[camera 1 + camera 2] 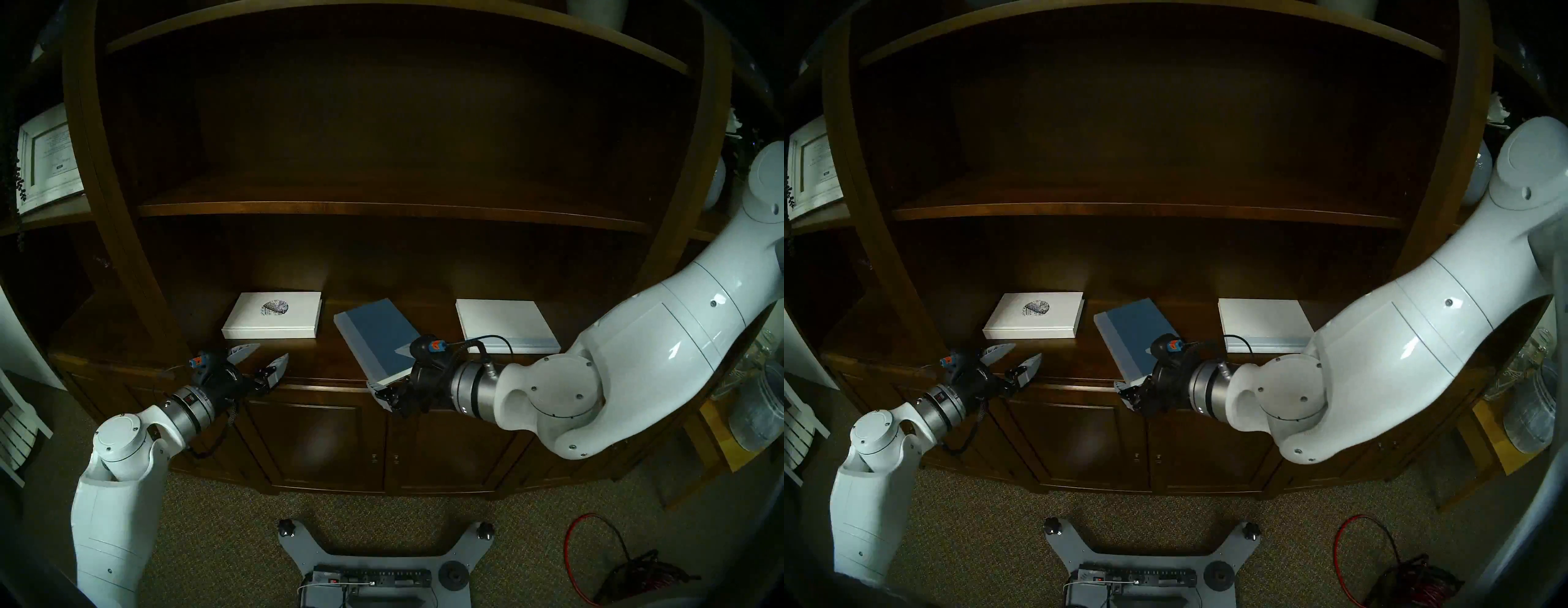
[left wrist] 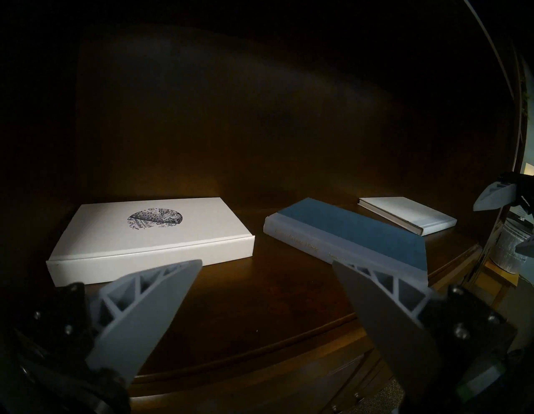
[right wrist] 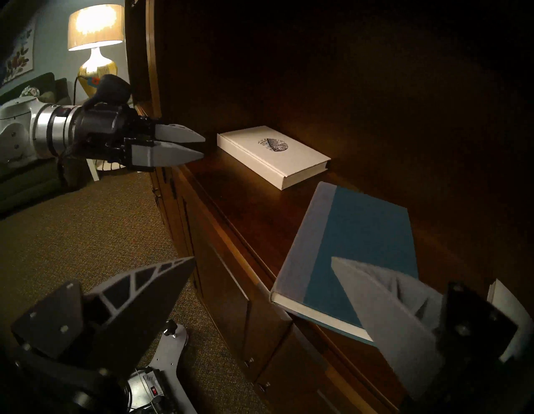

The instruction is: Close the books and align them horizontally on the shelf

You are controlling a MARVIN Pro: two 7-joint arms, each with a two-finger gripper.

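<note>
Near right corner of the blue book [image 1: 375, 335] is covered by the right gripper [image 1: 392, 373]; contact between its fingers [image 3: 384, 300] and the cover cannot be resolved. Spine lettering is too blurred to read. The banded white book [image 3: 504, 315] is cut by that wrist view's edge.

1. The blue book [image 2: 355, 231], just beyond the left gripper's [image 2: 267, 266] right finger, carries faint lettering along its pale spine, too dim to read.
2. The framed certificate [image 1: 49, 157] shows printed lines, too small to read.
3. No other text is readable.
</note>
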